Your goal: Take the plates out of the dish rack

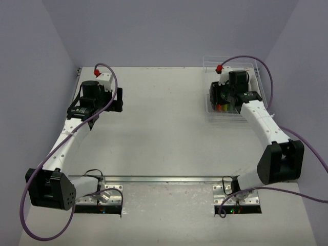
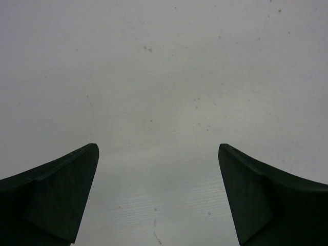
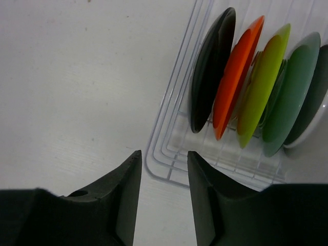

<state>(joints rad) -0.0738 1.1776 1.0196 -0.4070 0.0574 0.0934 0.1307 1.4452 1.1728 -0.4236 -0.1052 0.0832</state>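
Right gripper (image 3: 164, 156) hovers narrowly parted, empty, at the corner of the rack (image 3: 225, 161); plates (image 3: 236, 77) stand inside. Left gripper (image 2: 157, 148) gapes wide

From above, the right arm (image 1: 238, 92) covers most of the dish rack (image 1: 210, 64) and the plates (image 1: 223, 108). In the right wrist view the edge cuts off the rightmost plate (image 3: 316, 97) and the rack's far part.

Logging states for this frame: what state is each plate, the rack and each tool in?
left tool, open, empty
right tool, partly open, empty, by rack corner
dish rack, loaded with plates
black plate, on edge in rack
orange plate, on edge in rack
yellow-green plate, on edge in rack
green plate, on edge in rack
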